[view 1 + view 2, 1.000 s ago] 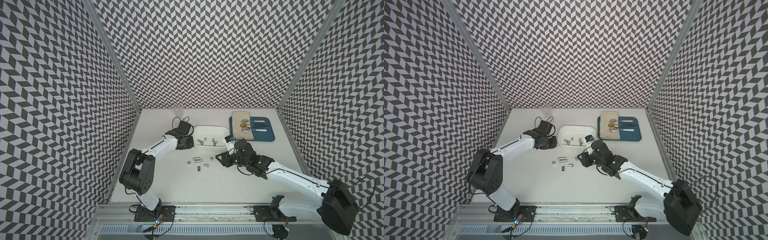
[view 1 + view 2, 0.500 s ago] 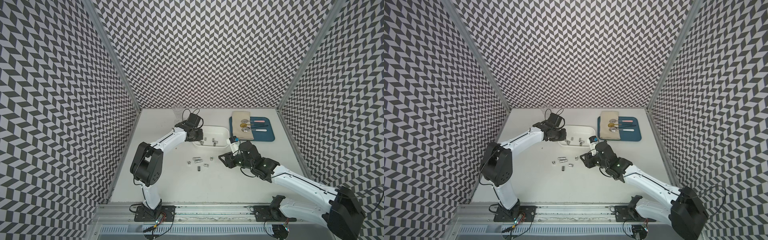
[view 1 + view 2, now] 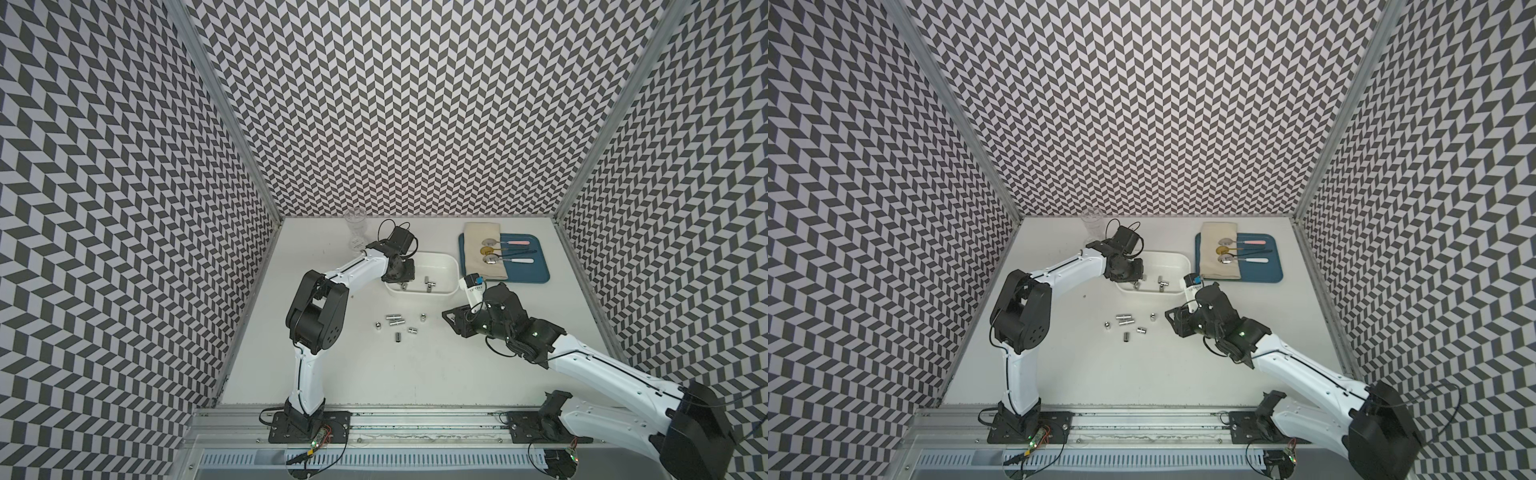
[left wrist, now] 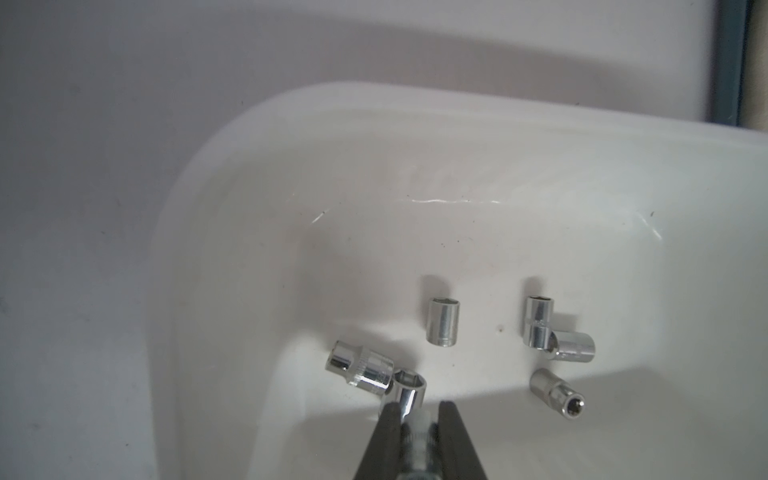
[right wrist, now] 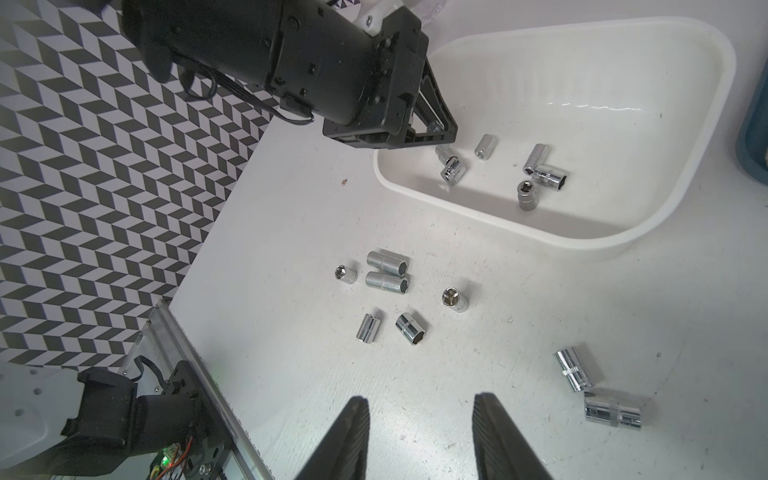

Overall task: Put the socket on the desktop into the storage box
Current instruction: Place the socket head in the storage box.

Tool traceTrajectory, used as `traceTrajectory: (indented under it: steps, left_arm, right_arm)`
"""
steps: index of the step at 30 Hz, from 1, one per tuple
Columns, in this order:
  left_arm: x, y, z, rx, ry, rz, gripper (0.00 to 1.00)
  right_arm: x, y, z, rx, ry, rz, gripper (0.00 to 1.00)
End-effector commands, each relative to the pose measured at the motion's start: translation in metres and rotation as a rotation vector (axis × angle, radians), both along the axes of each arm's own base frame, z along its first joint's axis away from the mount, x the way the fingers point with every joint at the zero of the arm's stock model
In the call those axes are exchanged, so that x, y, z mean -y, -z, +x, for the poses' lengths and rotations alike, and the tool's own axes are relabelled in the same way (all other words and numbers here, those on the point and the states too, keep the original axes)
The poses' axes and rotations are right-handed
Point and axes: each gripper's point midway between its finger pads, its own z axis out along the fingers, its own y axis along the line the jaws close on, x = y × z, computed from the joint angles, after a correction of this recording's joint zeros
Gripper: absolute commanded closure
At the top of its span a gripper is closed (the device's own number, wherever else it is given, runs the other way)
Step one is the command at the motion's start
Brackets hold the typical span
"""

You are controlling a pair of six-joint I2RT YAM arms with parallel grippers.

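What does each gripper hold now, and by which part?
The left gripper pinches a socket by its sides, hex end out; the right gripper holds nothing.

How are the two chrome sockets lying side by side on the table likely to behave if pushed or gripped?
Lying on their round sides, the two sockets would probably roll if pushed across their length. The chrome looks slippery, so the open right gripper might squirt one out. They look solid metal: likely stiff and heavy for their size.
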Motion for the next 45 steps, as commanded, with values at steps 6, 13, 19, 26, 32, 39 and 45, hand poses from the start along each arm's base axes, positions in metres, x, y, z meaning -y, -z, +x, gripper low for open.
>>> traceTrajectory:
  steps: [6, 13, 19, 26, 32, 39, 45]
  left_arm:
    - [0.003, -0.002, 0.003, 0.011, 0.004, 0.026, 0.76]
    - [0.002, -0.015, 0.004, 0.036, 0.004, 0.025, 0.70]
    - [0.000, -0.038, 0.002, 0.083, 0.007, 0.006, 0.70]
    - [-0.006, -0.068, -0.017, 0.139, 0.018, -0.053, 0.69]
    - [-0.006, -0.088, -0.045, 0.169, 0.054, -0.160, 0.66]
    - [-0.009, -0.096, -0.087, 0.182, 0.106, -0.281, 0.63]
    - [-0.006, -0.095, -0.124, 0.164, 0.177, -0.393, 0.59]
  right_arm:
    - [0.003, -0.009, 0.006, 0.034, 0.018, 0.014, 0.55]
    - [0.005, -0.009, 0.007, 0.028, 0.023, 0.011, 0.55]
    - [0.008, -0.006, 0.007, 0.011, 0.037, -0.006, 0.55]
    - [0.015, 0.000, 0.008, -0.019, 0.066, -0.045, 0.51]
    - [0.023, 0.005, 0.011, -0.036, 0.093, -0.085, 0.51]
    - [0.036, 0.014, 0.015, -0.074, 0.135, -0.143, 0.48]
    - [0.061, 0.029, 0.022, -0.114, 0.218, -0.200, 0.42]
